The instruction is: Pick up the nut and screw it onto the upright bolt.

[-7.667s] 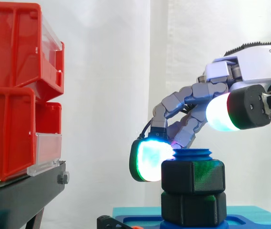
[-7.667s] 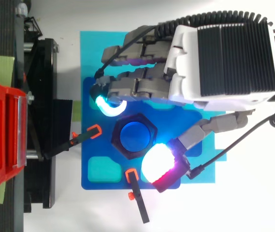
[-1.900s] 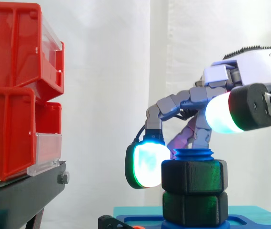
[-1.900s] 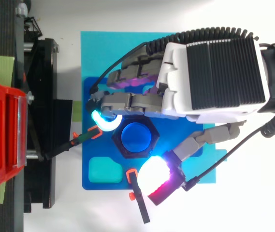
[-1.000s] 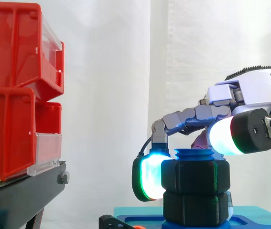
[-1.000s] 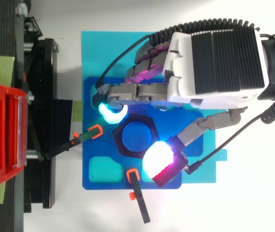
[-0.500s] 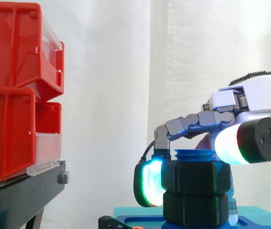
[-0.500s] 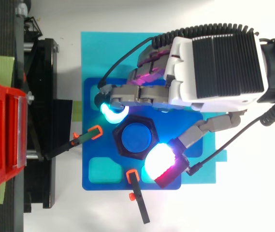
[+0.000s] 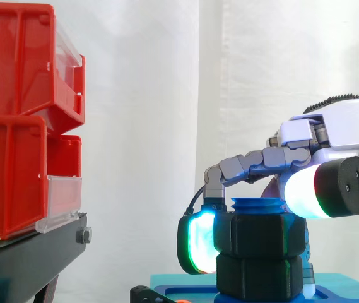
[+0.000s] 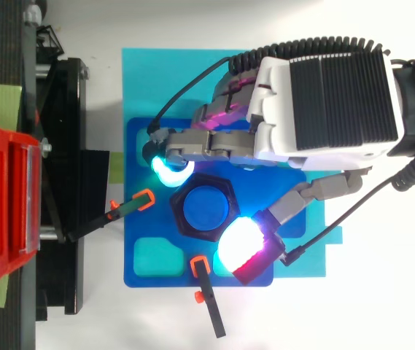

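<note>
A black hex nut (image 9: 258,235) sits threaded on the upright blue bolt (image 10: 205,206), whose top (image 9: 257,204) pokes out just above it. A second black nut (image 9: 258,275) lies directly under the first. My hand (image 10: 324,102) reaches in from the right, above the bolt. One curled finger presses its cyan-green pad (image 9: 198,243) against the upper nut's far left side. The thumb's white pad (image 10: 240,246) hovers above the opposite, near right corner, so the nut is not pinched between them. The remaining fingers (image 10: 229,98) curl behind the bolt, off the nut.
The bolt stands on a dark blue fixture plate (image 10: 145,219) lying on a cyan mat (image 10: 156,80). Two black clamps with orange tips (image 10: 143,197) (image 10: 200,266) hold the plate. Red bins (image 9: 21,126) on a black stand (image 10: 61,182) rise to the left.
Over two seconds the hand dropped lower around the nut and swung its wrist, the thumb pad moving right. In the last half second nothing visibly moved.
</note>
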Motion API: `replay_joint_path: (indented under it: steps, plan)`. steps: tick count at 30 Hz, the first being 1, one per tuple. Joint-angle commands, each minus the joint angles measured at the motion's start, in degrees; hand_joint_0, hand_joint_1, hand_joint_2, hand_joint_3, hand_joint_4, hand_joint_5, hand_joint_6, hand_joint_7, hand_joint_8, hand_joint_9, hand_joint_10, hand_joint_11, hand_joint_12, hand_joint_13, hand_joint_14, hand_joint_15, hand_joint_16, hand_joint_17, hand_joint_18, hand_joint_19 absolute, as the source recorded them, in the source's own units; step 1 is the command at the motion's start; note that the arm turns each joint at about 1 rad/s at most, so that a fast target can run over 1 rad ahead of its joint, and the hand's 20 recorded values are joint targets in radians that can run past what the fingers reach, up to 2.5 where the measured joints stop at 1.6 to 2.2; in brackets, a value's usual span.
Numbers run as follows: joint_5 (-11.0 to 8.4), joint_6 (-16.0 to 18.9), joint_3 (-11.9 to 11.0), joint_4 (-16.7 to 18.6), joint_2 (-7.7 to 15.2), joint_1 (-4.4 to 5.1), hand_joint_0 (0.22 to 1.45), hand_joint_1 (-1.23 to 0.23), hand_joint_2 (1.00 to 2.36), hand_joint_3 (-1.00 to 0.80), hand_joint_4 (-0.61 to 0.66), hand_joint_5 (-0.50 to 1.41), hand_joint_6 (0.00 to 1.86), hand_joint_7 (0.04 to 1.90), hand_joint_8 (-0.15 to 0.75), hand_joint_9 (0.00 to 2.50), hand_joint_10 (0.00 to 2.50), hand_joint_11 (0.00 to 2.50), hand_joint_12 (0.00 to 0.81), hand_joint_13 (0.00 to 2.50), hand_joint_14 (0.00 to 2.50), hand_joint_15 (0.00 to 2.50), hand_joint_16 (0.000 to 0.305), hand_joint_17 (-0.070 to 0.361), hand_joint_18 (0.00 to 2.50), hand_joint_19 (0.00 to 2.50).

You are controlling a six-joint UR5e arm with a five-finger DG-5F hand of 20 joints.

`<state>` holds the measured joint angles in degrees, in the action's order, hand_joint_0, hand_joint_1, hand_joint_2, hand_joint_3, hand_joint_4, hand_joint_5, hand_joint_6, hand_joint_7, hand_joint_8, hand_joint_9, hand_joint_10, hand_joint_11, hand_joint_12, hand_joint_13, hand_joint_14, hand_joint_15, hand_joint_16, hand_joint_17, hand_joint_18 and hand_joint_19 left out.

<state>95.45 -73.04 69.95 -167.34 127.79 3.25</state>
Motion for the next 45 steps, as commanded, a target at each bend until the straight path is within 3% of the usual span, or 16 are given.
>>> replay_joint_path:
  steps: [1, 11, 19, 29, 39, 45]
  plan:
    - [0.0, 0.0, 0.01, 0.0, 0.0, 0.0, 0.42, -0.19, 1.0, -0.5, 0.13, 0.11, 0.5, 1.43, 0.226, 1.71, 0.0, 0.1, 0.34, 1.04, 0.0, 0.06, 0.051, 0.115, 0.96, 0.26]
    - [0.0, 0.0, 0.01, -0.09, 0.0, 0.0, 0.42, -0.16, 1.0, -0.5, 0.11, 0.12, 0.5, 1.47, 0.262, 1.85, 0.0, 0.11, 0.294, 1.11, 0.0, 0.0, 0.046, 0.104, 1.05, 0.08]
    - [0.0, -0.09, 0.01, -0.27, -0.08, -0.26, 0.43, -0.16, 1.0, -0.5, 0.11, 0.12, 0.5, 1.49, 0.265, 1.89, 0.0, 0.12, 0.285, 1.14, 0.0, 0.0, 0.044, 0.099, 1.06, 0.09]
    - [0.18, -2.72, 0.01, -1.5, -0.08, -0.7, 0.43, -0.22, 1.0, -0.5, 0.12, 0.11, 0.5, 1.48, 0.283, 1.86, 0.0, 0.11, 0.293, 1.12, 0.0, 0.02, 0.045, 0.101, 1.04, 0.1]
    - [0.35, -2.81, 0.01, -2.9, -1.84, -0.7, 0.41, -0.42, 1.0, -0.5, 0.25, -0.02, 0.5, 1.19, 0.36, 1.37, 0.01, 0.16, 0.396, 0.85, 0.0, 0.04, 0.054, 0.122, 0.74, 0.12]
    - [0.35, -2.81, 0.01, -2.99, -2.55, -0.7, 0.41, -0.49, 1.0, -0.5, 0.28, -0.06, 0.5, 1.09, 0.36, 1.26, 0.01, 0.18, 0.418, 0.79, 0.0, 0.06, 0.056, 0.127, 0.68, 0.15]
